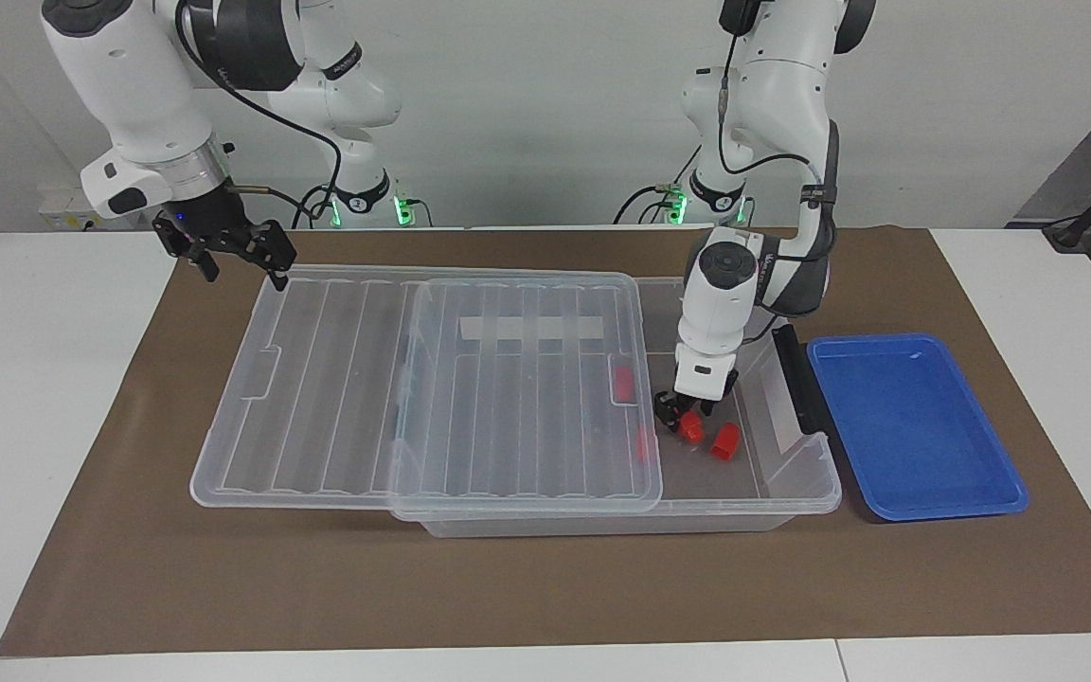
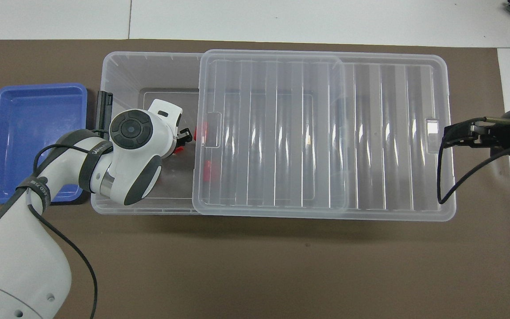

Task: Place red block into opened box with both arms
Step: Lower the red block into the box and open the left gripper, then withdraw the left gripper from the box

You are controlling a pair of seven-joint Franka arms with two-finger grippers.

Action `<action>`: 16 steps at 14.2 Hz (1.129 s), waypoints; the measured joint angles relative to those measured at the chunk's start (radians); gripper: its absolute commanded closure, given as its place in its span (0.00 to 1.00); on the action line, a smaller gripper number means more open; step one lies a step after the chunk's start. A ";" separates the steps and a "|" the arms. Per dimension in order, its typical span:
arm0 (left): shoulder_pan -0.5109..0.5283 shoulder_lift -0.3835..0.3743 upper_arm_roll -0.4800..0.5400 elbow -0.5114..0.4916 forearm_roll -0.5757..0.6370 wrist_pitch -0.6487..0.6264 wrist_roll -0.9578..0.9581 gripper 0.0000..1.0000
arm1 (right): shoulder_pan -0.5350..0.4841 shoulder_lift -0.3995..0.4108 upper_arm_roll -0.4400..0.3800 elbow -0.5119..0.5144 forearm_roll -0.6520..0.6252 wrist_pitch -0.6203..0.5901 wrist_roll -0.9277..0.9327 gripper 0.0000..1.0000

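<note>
The opened box [image 1: 796, 500] is a clear bin whose ribbed lid [image 1: 366, 379] is slid toward the right arm's end, leaving the other end uncovered. My left gripper [image 1: 683, 414] reaches down into that uncovered end, open, its fingers just above a red block [image 1: 690, 432] that rests on the box floor. A second red block [image 1: 724, 442] lies beside it, and two more red blocks [image 1: 623, 382] show through the lid. From overhead the left gripper [image 2: 184, 138] is mostly hidden by its wrist. My right gripper [image 1: 241, 273] hangs open at the lid's end corner, holding nothing.
A shallow blue tray [image 1: 915, 426] lies on the brown mat beside the box at the left arm's end. A black handle [image 1: 796, 374] sits on the box's end wall next to the tray.
</note>
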 measured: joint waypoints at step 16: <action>0.098 -0.130 0.007 0.400 -0.051 -0.701 0.233 0.35 | -0.008 -0.005 -0.004 -0.001 -0.002 0.025 0.000 0.04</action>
